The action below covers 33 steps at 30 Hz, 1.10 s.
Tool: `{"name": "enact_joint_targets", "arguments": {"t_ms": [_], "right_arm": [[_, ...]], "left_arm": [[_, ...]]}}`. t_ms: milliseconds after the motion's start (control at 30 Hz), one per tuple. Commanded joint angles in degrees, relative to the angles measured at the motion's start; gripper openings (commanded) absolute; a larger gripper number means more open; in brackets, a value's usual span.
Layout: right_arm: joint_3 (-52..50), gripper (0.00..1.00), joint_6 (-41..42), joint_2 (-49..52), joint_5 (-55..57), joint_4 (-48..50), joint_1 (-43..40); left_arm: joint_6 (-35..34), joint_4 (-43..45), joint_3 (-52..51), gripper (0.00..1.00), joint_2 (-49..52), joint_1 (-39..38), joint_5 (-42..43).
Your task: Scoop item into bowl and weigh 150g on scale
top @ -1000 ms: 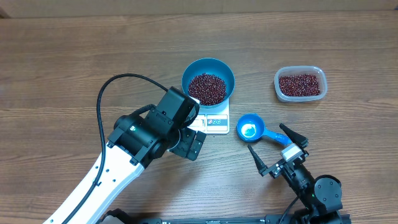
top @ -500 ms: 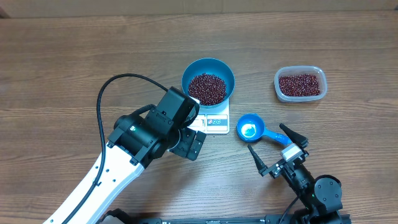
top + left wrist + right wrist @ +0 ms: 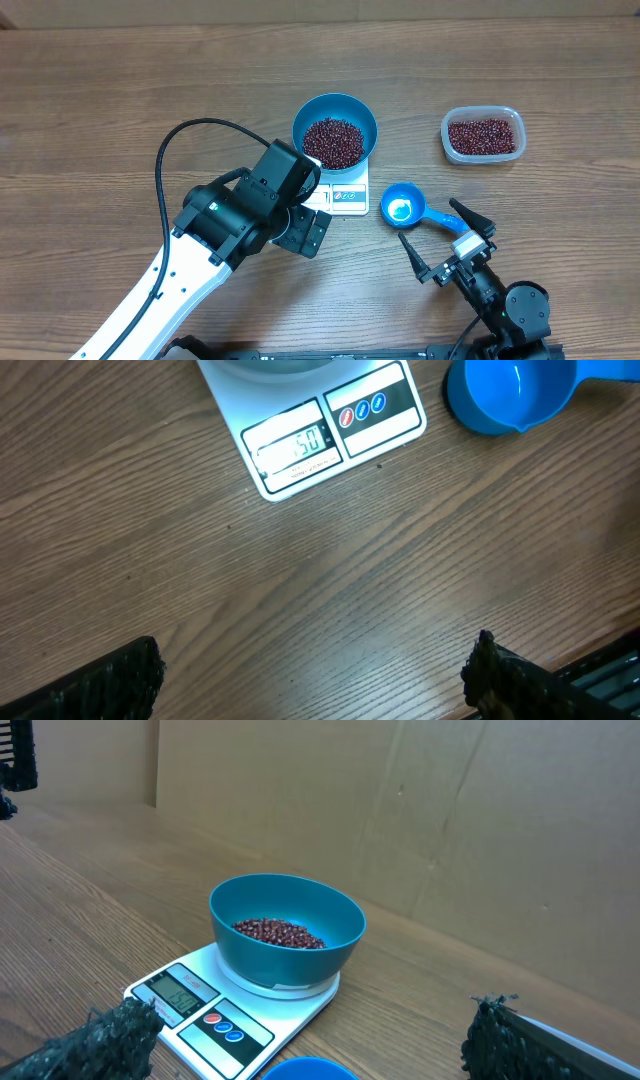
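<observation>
Nothing has moved since a second ago. Dark red-brown beans (image 3: 333,142) heap in the blue bowl (image 3: 362,112) atop the white scale (image 3: 346,196); its blurred display (image 3: 295,445) perhaps reads 150. Left gripper (image 3: 310,680) hovers before the scale, right gripper (image 3: 426,219) beside the blue scoop (image 3: 400,206), both wide open, empty.

Scale (image 3: 345,196): the bowl (image 3: 335,105) and left arm (image 3: 240,215) are covering most of it in your overhead view, and the left wrist view's top edge is cutting it off.
Display (image 3: 295,445): its digits are showing faint and blurred, so you are not getting a sure reading.
Scoop (image 3: 505,395): the frame edge is cropping its handle. In the right wrist view you are seeing only a blue sliver.
Left gripper (image 3: 315,680): the bottom edge is cutting off both fingers.
Right gripper (image 3: 310,1040): only two dark tips are showing.
</observation>
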Motion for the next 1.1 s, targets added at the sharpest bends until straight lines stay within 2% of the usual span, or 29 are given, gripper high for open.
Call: {"name": "enact_joint_targets", "arguments": {"t_ms": [0,567,667,833,1067], "right_arm": [[-0.61,1.0,0.66,-0.57,0.59,0.35,0.37],[-0.61,1.0,0.66,-0.57,0.59,0.35,0.37],[-0.61,1.0,0.66,-0.57,0.59,0.35,0.37],[-0.61,1.0,0.66,-0.57,0.59,0.35,0.37],[-0.61,1.0,0.66,-0.57,0.59,0.35,0.37]], "left_arm": [[-0.81,0.39,0.44,1.0,-0.94,0.35,0.48],[-0.79,0.9,0.42,1.0,-1.11,0.35,0.26],[-0.81,3.56,-0.63,1.0,-3.69,0.35,-3.08],[-0.85,13.03,-8.68,1.0,-15.02,1.42,-5.05],[-0.85,22.99,-28.96,1.0,-37.05,10.25,0.81]]}}
